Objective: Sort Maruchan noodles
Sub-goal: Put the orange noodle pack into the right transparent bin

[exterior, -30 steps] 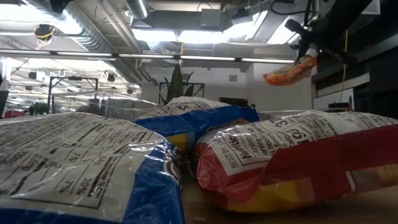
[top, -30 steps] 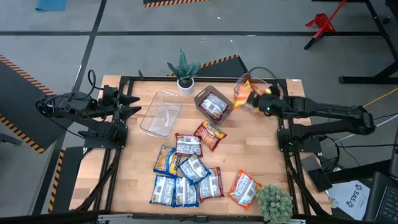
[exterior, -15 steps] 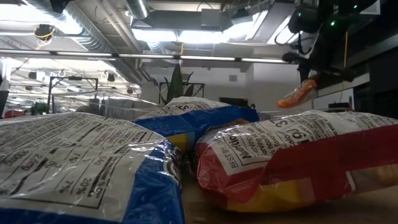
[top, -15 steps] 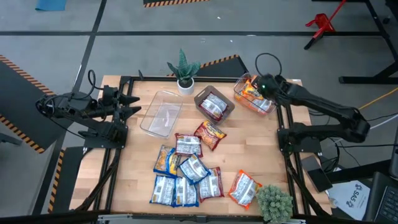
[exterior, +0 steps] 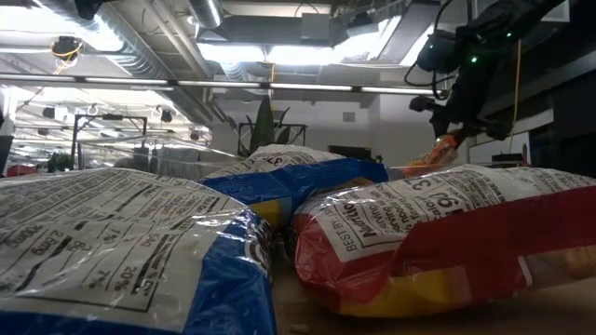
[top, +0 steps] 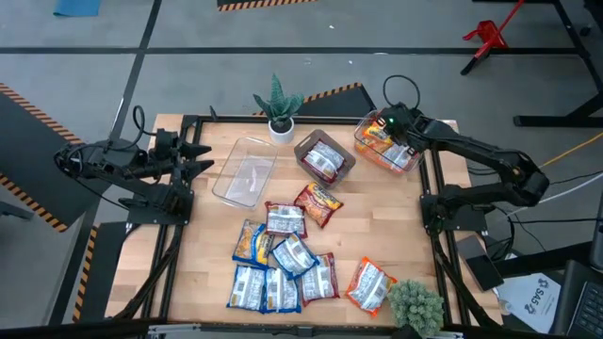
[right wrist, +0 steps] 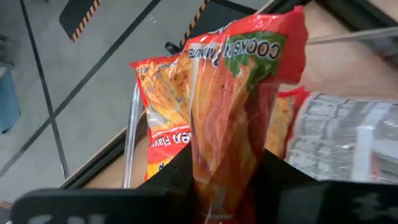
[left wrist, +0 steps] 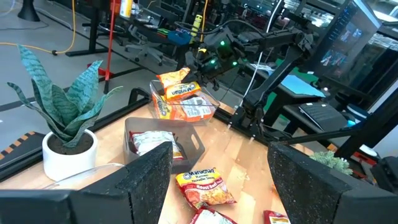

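Wooden worktop (top: 377, 235) inside a black frame, grey floor around it, a potted plant (top: 279, 105) at the far edge and a bushy one (top: 415, 305) at the near corner. Most noodles (top: 283, 259) lie loose in a heap toward the near side, with one orange packet (top: 368, 284) off by the bushy plant and a red one (top: 318, 202) nearer the middle. A grey bin (top: 323, 157) holds a pale packet; an empty clear bin (top: 245, 171) sits to its left.

The right hand (top: 394, 132) hangs over the far-right clear bin (top: 384, 151), which already holds orange packets. Its fingers are clamped on the end of another orange packet (right wrist: 233, 118), which hangs below them on its long axis, its free end dipping into that bin's mouth. So the bin lies straight under the packet; the coming move looks like a simple let-go, with little or no sideways travel needed.

The left hand (top: 193, 158) waits at the left edge with its fingers spread, empty, nearest the empty clear bin.
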